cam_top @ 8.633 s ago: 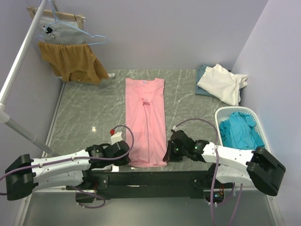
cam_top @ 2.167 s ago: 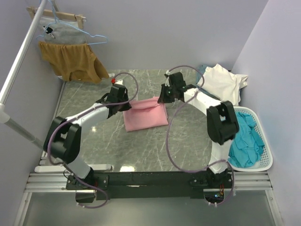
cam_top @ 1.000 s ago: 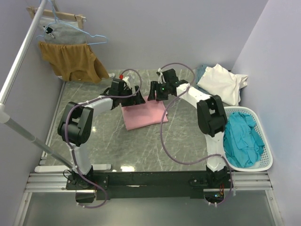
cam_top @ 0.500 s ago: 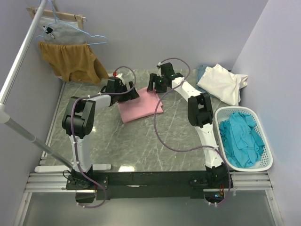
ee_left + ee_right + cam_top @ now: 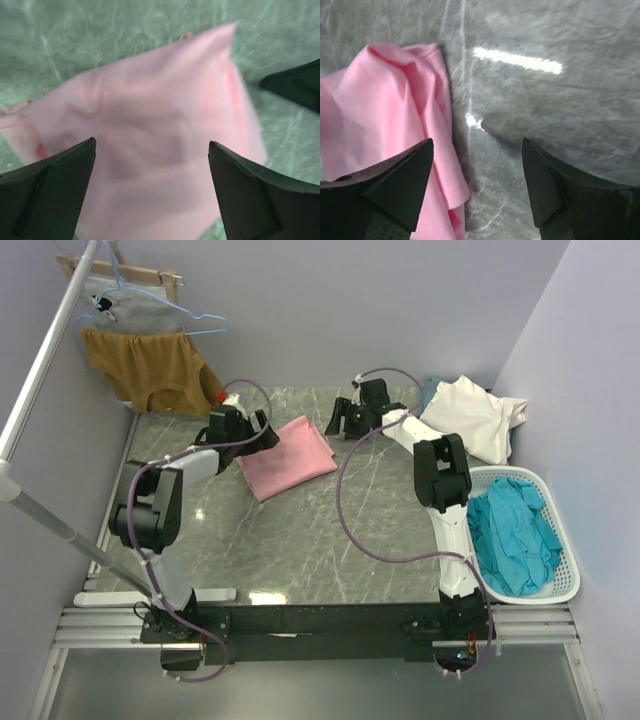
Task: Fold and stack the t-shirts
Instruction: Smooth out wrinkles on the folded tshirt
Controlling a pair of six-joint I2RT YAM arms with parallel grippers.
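Note:
The light pink t-shirt lies folded and skewed on the marble table, toward the back. My left gripper hovers at its back left corner, open, with the pink cloth blurred below and nothing between the fingers. My right gripper is open just off the shirt's back right corner, and the shirt's edge lies under its left finger. A cream-white t-shirt rests on a grey-blue one at the back right. Teal t-shirts fill the basket.
A white basket stands at the right edge. A mustard-brown garment and a grey one hang from a rail at the back left. Both arms stretch far over the table, with cables looping above it.
The pink shirt has slid back and to the left and turned. My left gripper has drawn left. My right gripper has moved right, off the cloth, and opened wider.

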